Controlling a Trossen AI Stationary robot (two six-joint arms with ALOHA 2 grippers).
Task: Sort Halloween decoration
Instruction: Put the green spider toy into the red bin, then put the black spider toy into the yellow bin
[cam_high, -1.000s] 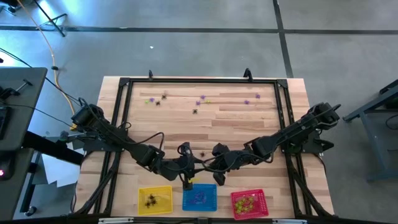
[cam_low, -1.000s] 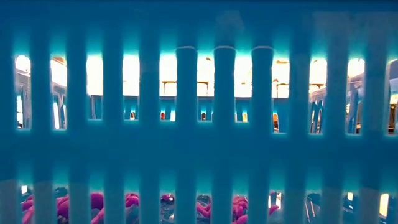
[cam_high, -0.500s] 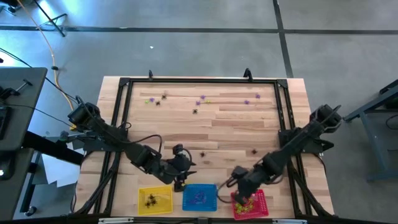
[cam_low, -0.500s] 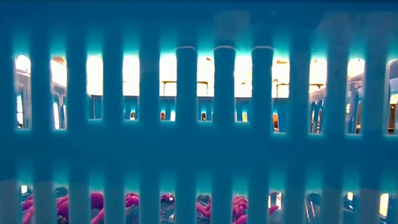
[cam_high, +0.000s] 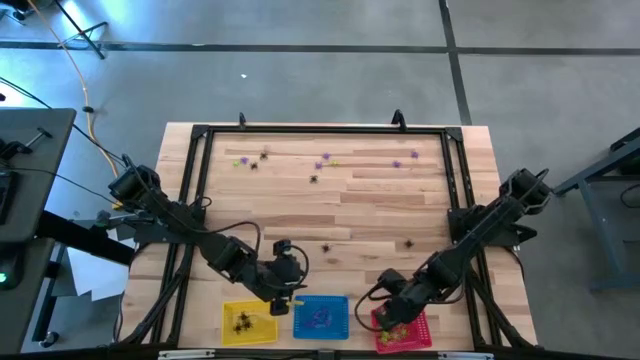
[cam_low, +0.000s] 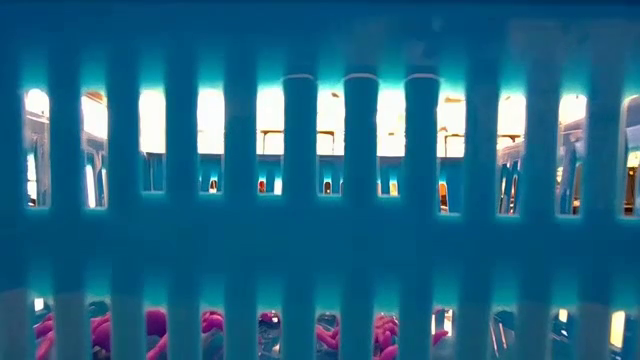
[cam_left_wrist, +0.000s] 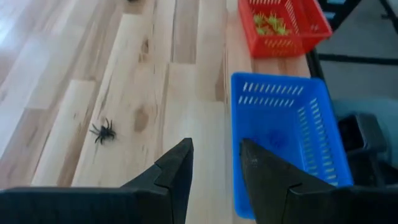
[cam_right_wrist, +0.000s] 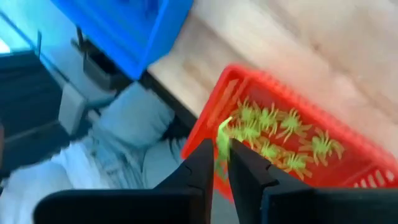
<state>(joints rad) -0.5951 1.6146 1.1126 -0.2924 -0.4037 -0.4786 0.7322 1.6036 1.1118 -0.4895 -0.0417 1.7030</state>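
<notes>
The Halloween decoration is a set of tiny spider trinkets. Black ones and purple ones lie scattered on the wooden table. My right gripper is over the red basket, shut on a yellow-green spider. More yellow-green spiders lie inside that basket. My left gripper stands open and empty above the table, beside the blue basket and toward the yellow basket. A black spider lies on the wood ahead of it. My right gripper pinches the yellow-green spider between its two fingertips. One leg or end of it sticks out beyond them. The fingers slant down from above. The spider is lifted clear, above the red basket's rim.
The yellow, blue and red baskets stand in a row at the near edge. Purple trinkets lie in the blue one, whose mesh wall fills the low view. A black frame runs round the table.
My right gripper has swung from the table's middle toward the near right and down, to over the red basket, rolling its wrist as it went. My left gripper has shifted a little toward the table's left and near edge.
</notes>
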